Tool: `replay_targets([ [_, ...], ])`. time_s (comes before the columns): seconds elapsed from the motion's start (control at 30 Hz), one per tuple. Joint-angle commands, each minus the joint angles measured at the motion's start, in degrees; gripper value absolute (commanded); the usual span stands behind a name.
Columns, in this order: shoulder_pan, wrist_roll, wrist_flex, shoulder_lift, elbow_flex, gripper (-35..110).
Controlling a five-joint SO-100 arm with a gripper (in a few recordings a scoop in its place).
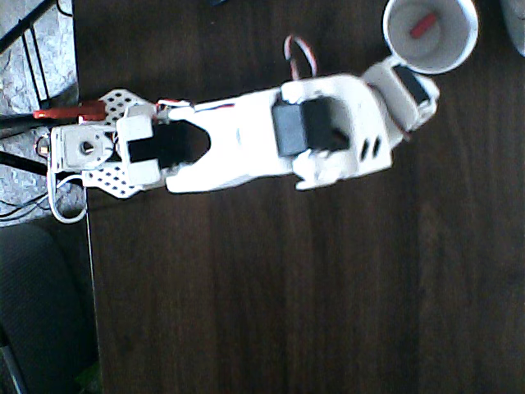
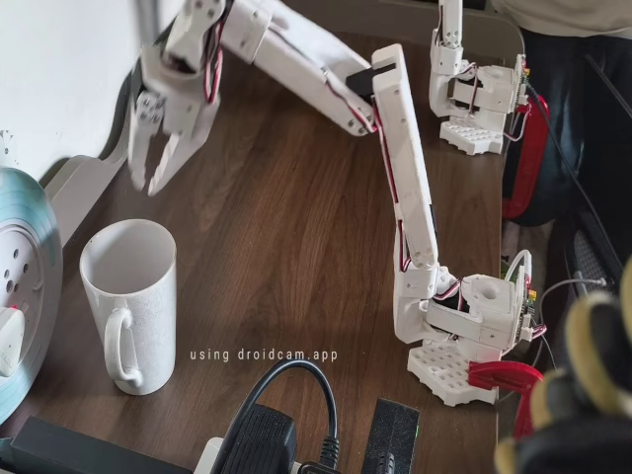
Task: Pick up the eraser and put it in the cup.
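While the white arm (image 2: 405, 197) reaches across the dark wooden table (image 1: 287, 312) from its base at the table's edge, the gripper (image 2: 153, 178) hangs in the air above and slightly behind the cup (image 2: 128, 296), as the fixed view shows it — clear of the rim, touching nothing. Its jaws stand a little apart, tips pointing downward, with empty space between them.

Seen from overhead, the eraser (image 1: 421, 25) lies inside the cup (image 1: 431, 33) — a small red block resting on the pale inner floor, somewhat toward the upper side of the circle, set at a slant. That same view has the arm's wrist end meeting the cup's lower-left rim, where the arm covers part of it. The fixed view does not reveal the cup's contents; only the inner wall near the mouth is visible there.

The cup stands upright on the table, its handle turned toward the camera in the fixed view. A black power adapter (image 2: 257, 444) with a cable sits at the near table edge, right of the cup and apart from it.
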State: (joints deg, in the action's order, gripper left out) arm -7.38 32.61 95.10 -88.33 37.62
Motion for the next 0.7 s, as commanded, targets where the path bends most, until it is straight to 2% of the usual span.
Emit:
replay_targets([
  [0.0,1.8,12.0,1.1,-8.4,10.1,0],
  [0.1,2.7,22.7,-12.4,-31.0,37.9,0],
  [0.13,2.2,27.8,-18.5,-47.3,53.7,0],
  [0.27,1.9,37.8,-24.1,-78.3,80.6,0],
  [0.4,3.1,42.1,-24.7,-84.8,89.8,0],
  [0.5,3.4,50.0,-30.9,-96.8,107.2,0],
  [0.53,4.4,53.6,-30.0,-100.8,111.9,0],
  [0.67,8.0,57.0,-30.3,-100.7,123.7,0],
])
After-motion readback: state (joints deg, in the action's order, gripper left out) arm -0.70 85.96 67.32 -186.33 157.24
